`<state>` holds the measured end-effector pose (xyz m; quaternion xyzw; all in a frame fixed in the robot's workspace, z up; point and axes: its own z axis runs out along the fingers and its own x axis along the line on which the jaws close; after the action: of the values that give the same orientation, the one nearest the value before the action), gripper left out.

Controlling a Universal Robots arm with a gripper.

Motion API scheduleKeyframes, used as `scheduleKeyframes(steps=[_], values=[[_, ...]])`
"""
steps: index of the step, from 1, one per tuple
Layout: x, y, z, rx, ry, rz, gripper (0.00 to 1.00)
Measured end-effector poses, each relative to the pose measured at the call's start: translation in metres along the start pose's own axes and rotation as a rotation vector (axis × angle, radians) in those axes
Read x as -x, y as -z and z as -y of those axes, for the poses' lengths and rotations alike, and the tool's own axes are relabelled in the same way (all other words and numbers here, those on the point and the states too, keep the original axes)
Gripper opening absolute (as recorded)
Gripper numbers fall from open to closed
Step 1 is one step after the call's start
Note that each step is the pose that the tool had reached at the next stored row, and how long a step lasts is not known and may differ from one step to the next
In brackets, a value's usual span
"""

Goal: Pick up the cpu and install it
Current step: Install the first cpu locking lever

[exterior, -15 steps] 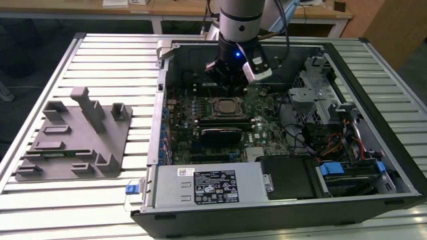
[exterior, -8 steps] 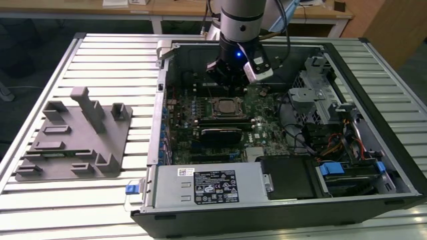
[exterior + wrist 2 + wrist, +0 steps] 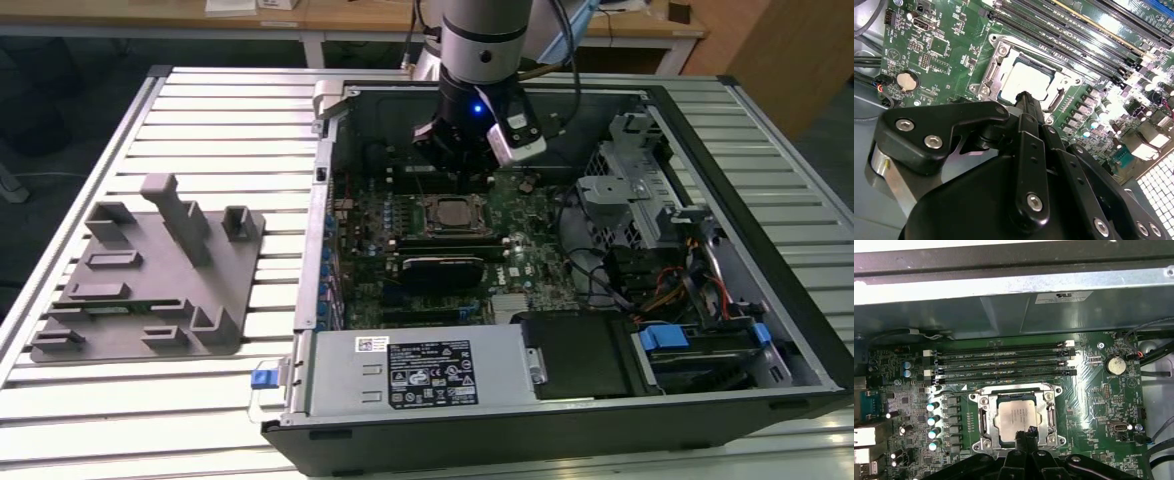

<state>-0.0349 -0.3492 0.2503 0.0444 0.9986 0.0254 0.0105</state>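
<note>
cpu (image 3: 1016, 416): lies flat in the socket (image 3: 985, 415), straight below my fingertips, silver top up and looking level with the frame around it.
gripper (image 3: 1028, 432): mine, fingers closed together with nothing between them, tips poised just over the cpu's nearer edge; in the second wrist view the gripper (image 3: 1026, 98) hangs the same way.
socket: its metal frame hugs the cpu on all sides; whether the latch is down I cannot tell.
board (image 3: 1089, 405): green, spread beneath me on every side, with memory slots (image 3: 1004, 362) just beyond the socket from my tips.
weight: light, I judge (a thin chip, no strain on my fingers).
stiffness: rigid; it should not flex in a grip.
surface: polished metal top, likely slippery under a pad; the pale rim offers better purchase.
fragility: high, I reckon; underside contacts and socket pins would not forgive a tilt or a scrape.
hold: two opposite edges of the rim, gentle squeeze, kept level; the frame leaves little room beside them.
progress: the cpu appears seated, by my reading.
</note>
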Motion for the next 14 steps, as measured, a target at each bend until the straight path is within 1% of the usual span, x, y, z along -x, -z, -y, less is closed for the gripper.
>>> scheduleKeyframes(steps=[3,5,14], values=[[-0.0018,0.0000,0.0001,0.0000,0.000,0.0000,0.11],[-0.0056,0.0001,0.0005,0.0001,0.000,0.0001,0.11],[-0.0320,0.0007,0.0028,0.0000,0.000,0.0000,0.11]])
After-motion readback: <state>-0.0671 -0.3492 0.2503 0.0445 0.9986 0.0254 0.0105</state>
